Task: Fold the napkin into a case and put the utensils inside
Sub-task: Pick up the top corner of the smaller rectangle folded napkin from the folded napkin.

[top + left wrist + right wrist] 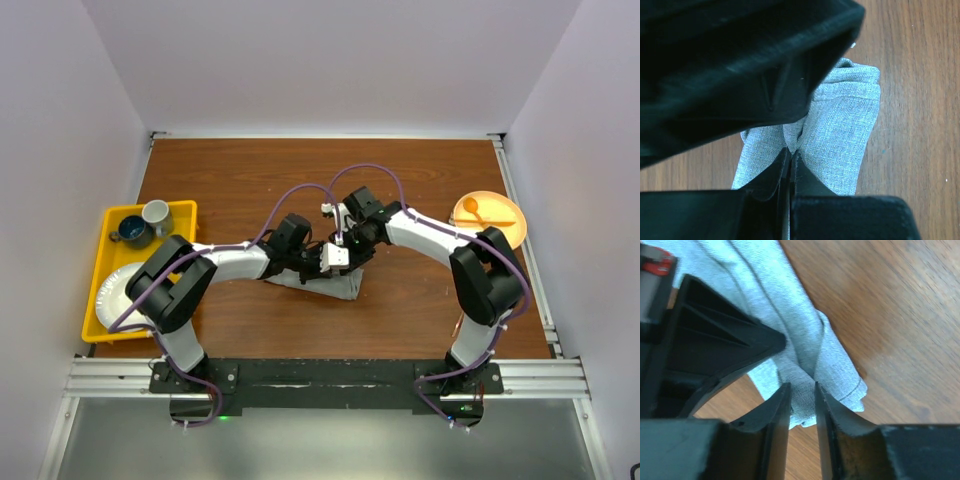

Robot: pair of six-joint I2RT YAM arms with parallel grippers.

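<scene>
The napkin lies bunched on the brown wooden desk. The left gripper is pressed together, pinching one of the napkin's folds. The right gripper straddles another fold, slightly parted; I cannot tell whether it grips. Pale walls enclose the desk.

The middle of the table is blocked by the left arm and the right arm, which are met head to head over the napkin, so passage from near to far is barred there. The left edge is taken up by a yellow tray loaded with two cups and a white plate, and the far right by an orange plate with an orange spoon. Bare wood is left across the far half and along the near strip.
</scene>
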